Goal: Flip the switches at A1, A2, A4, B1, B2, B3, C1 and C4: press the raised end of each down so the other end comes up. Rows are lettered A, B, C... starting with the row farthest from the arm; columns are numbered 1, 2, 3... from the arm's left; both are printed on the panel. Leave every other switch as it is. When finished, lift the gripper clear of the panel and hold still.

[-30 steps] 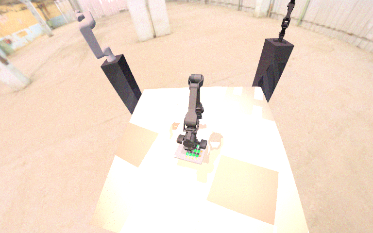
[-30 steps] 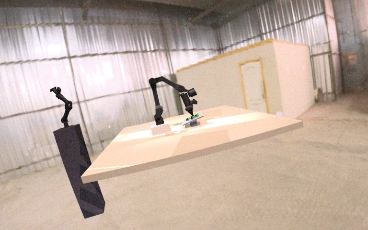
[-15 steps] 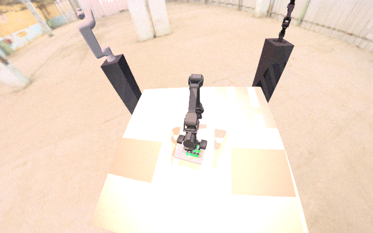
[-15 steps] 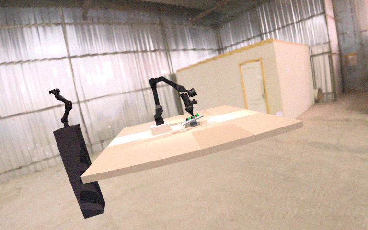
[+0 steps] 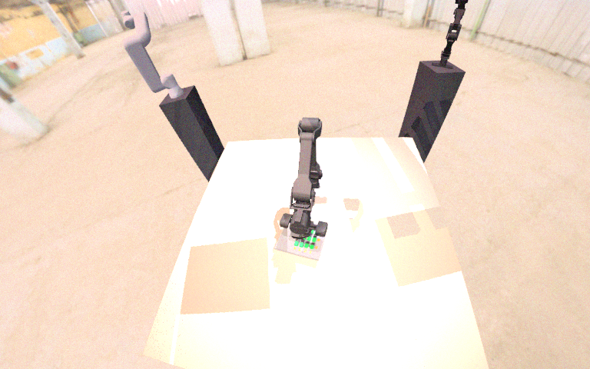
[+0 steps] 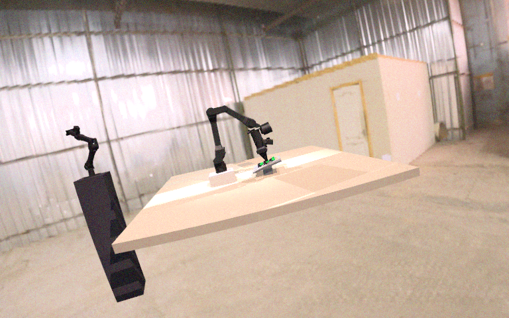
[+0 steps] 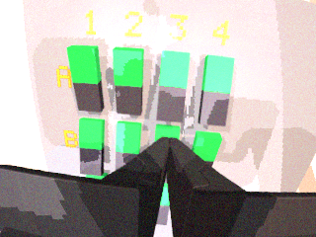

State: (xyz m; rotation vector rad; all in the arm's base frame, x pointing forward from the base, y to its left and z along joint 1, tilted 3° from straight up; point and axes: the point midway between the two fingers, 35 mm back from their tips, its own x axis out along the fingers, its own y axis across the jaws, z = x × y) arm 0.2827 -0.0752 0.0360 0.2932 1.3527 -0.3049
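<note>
The grey switch panel sits tilted on the table. Each switch is green at its far half and dark at its near half. In the wrist view A1, A2, A3 and A4 show whole, as does B1. B2 and B4 are partly covered. My gripper is shut and empty, its tip over B3, hiding its dark half. Whether it touches is unclear. Row C is mostly hidden. I cannot tell reliably which ends are raised.
The panel and my arm's white base stand on the table. Two other arms stand on dark pedestals beyond the table's edge, left and right in the top view. Patchy shadows lie over table and panel.
</note>
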